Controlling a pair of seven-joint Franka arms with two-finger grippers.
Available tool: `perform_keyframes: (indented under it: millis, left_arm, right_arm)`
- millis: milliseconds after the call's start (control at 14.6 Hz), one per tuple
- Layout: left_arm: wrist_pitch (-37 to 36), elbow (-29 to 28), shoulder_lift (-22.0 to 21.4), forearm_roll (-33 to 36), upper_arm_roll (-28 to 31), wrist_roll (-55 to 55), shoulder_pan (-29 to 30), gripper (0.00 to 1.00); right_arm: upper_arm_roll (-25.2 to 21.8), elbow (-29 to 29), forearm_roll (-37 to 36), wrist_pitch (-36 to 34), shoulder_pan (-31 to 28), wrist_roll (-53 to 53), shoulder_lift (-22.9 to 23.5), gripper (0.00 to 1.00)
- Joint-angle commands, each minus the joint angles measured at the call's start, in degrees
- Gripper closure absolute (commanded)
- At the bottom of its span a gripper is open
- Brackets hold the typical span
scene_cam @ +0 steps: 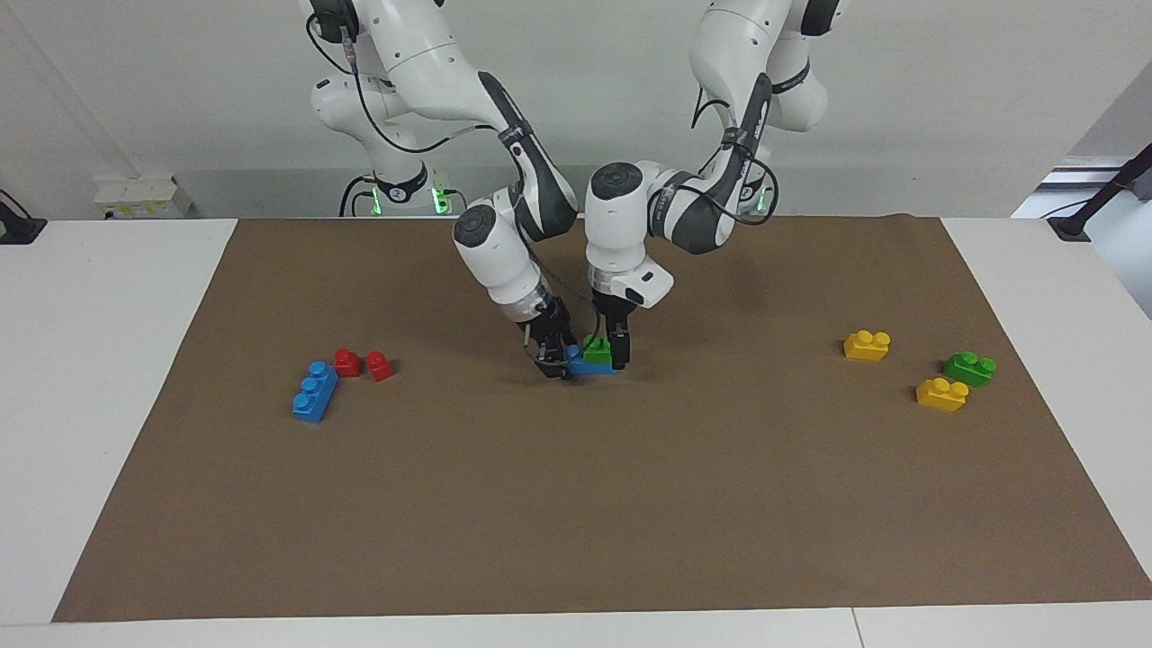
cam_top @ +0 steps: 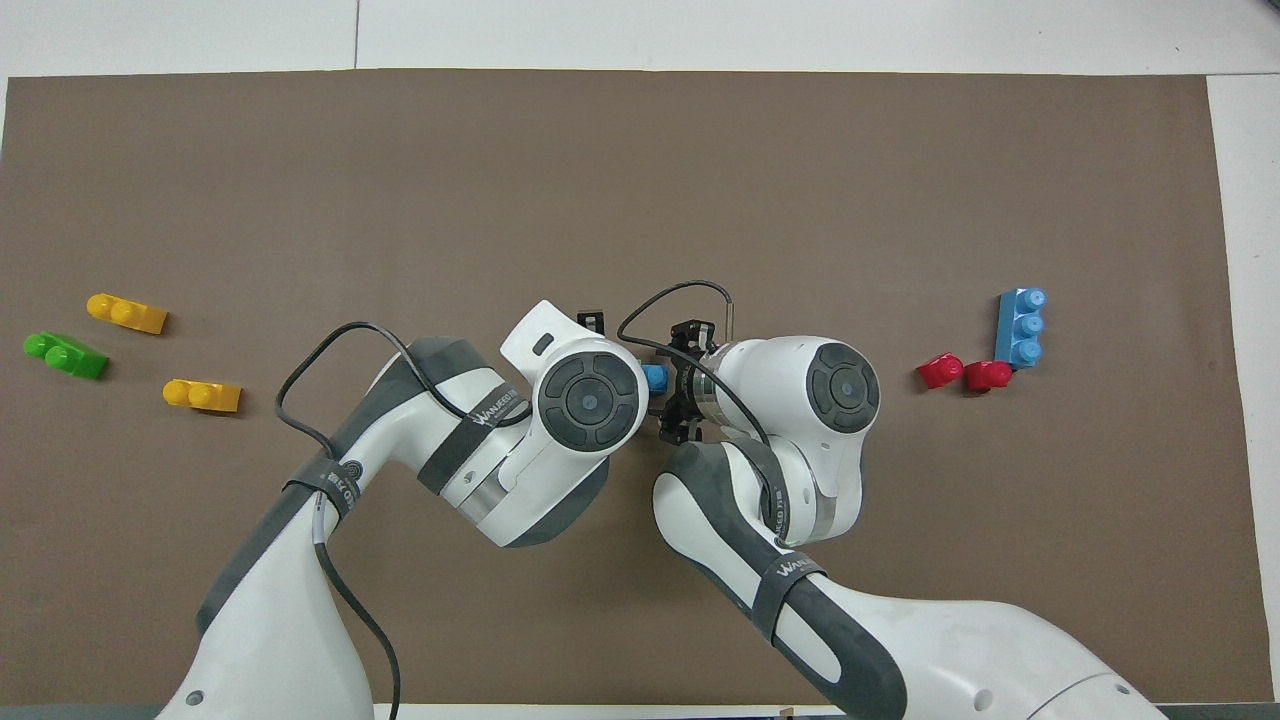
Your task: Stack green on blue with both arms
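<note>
Sitting on the blue brick [scene_cam: 589, 364] at mid-surface, the green brick [scene_cam: 595, 344] is flanked by both sets of fingers — apparently so one steadies while the other presses. Whether either pair grips or stands apart cannot be told. Right gripper [scene_cam: 553, 358] is tilted inward; left gripper [scene_cam: 617, 351] is held vertical.

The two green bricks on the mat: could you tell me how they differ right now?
The stacked green brick sits on a blue brick mid-mat, between the left gripper and right gripper; the loose green brick lies directly on the mat. The loose one sits at the left arm's end beside two yellow bricks, with no gripper near. Both are the same bright green.
</note>
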Motion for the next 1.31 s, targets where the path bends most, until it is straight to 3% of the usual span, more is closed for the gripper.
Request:
perform_keyframes:
  millis: [0, 412, 824, 1237]
  left_arm:
    - [-4.14, -0.76, -4.23, 0.95, -0.2, 2.92, 1.74, 0.0]
    - [-7.84, -0.5, -6.87, 0.33, -0.29, 5.91, 3.5, 0.0]
    - [-13.1, 0.2, -10.65, -4.49, -0.2, 16.61, 7.45, 0.0]
    - [-19.87, 2.83, -13.81, -8.62, 0.5, 29.88, 12.28, 0.0]
  right_arm:
    - [0.45, -0.58, 1.3, 0.42, -2.03, -1.93, -0.47, 0.08]
    - [0.28, -0.06, 1.3, -7.38, -8.78, -10.52, -2.66, 0.03]
    - [-0.16, 1.87, -0.28, -23.37, -21.61, -44.87, -9.51, 0.0]
    - [-0.16, 15.13, -21.97, -42.36, -28.48, -64.14, -10.58, 0.0]
